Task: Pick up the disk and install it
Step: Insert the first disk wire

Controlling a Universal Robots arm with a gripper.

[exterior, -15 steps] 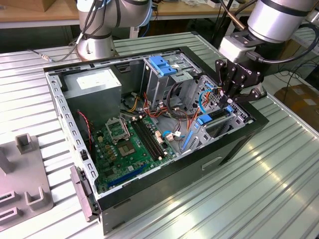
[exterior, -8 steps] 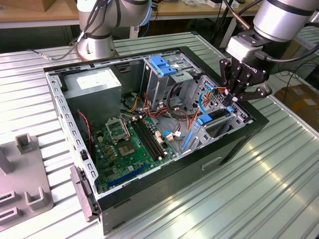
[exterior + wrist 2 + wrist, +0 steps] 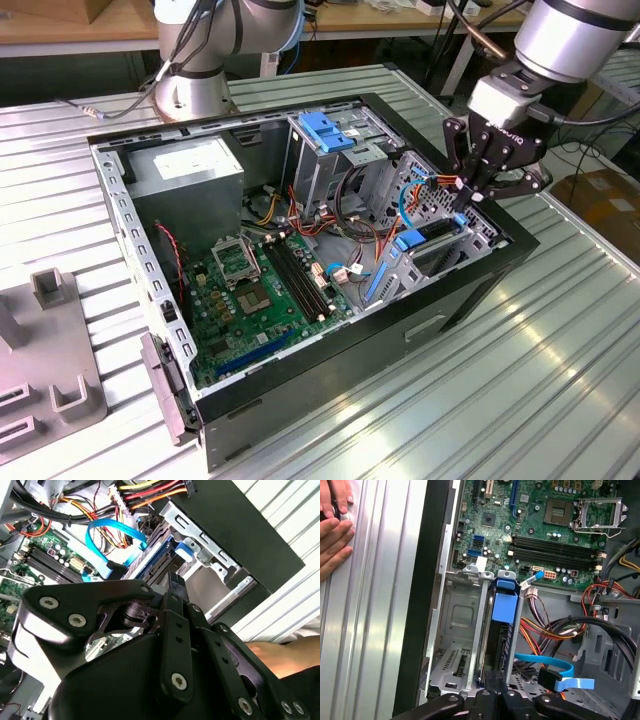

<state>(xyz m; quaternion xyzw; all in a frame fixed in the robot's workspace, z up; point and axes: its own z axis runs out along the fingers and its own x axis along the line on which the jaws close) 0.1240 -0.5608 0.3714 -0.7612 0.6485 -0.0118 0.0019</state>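
Note:
The disk (image 3: 503, 630) stands on edge inside the metal drive bay (image 3: 455, 625) of the open computer case (image 3: 460, 300), with blue side rails and a blue tab at its end. In the exterior view the disk (image 3: 428, 238) sits in the bay at the case's end on the exterior view's right. My gripper (image 3: 468, 200) hangs just above that end. Both wrist views show my gripper (image 3: 495, 686) (image 3: 175, 582) shut, its fingertips together against the disk's (image 3: 150, 562) outer edge.
The case holds a green motherboard (image 3: 250, 290), a grey power supply box (image 3: 190, 165), a blue-topped drive cage (image 3: 330, 130) and loose cables, among them a blue flat cable (image 3: 555, 672). A person's hand (image 3: 332, 525) rests on the ribbed table. A grey fixture (image 3: 50, 370) stands at the exterior view's left.

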